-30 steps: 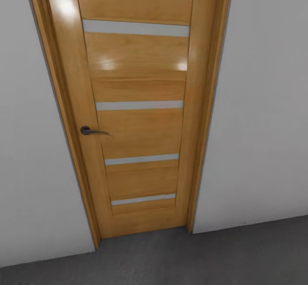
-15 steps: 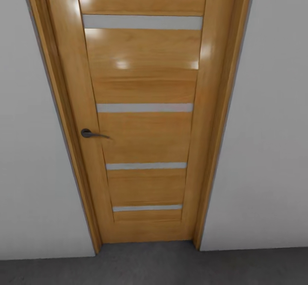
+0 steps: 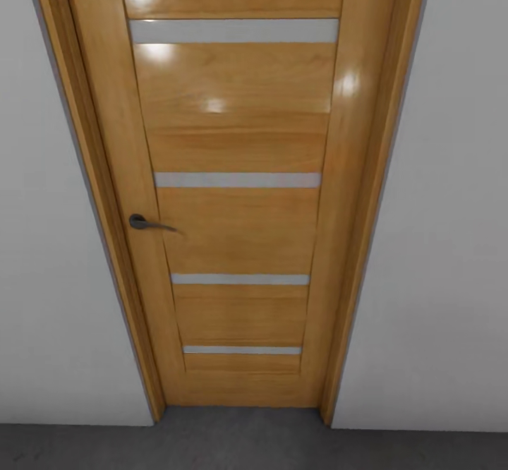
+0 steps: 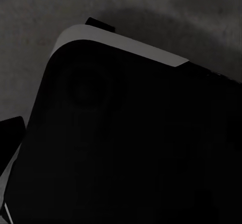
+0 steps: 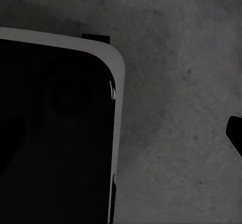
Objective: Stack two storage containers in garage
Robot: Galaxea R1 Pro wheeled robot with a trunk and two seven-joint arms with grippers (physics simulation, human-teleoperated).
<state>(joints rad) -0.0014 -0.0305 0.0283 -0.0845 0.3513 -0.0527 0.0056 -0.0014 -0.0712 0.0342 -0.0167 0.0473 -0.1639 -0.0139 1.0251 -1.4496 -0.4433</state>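
Note:
No storage container shows in these views. In the head view I face a shut orange-wood door [image 3: 236,195] with several frosted strips and a dark lever handle [image 3: 144,224] on its left side. A band of dark grey concrete floor [image 3: 247,449] runs below it. In the left wrist view one dark fingertip [image 4: 11,133] sits at the frame's edge beside my black base [image 4: 131,143]. The right wrist view has one fingertip [image 5: 235,132] at the opposite edge, with bare floor [image 5: 176,108] between it and the base [image 5: 55,133]. Both grippers look open and hold nothing.
White-grey walls [image 3: 444,244] flank the door on both sides, and its wooden frame [image 3: 367,244] reaches down to the floor. The door stands close ahead of me. Under both wrists lie my base's rounded corners and rough concrete.
The head camera has come closer and turned: the door now looks larger, squarer and more centred, and the floor strip below it is narrower. The door itself has not moved.

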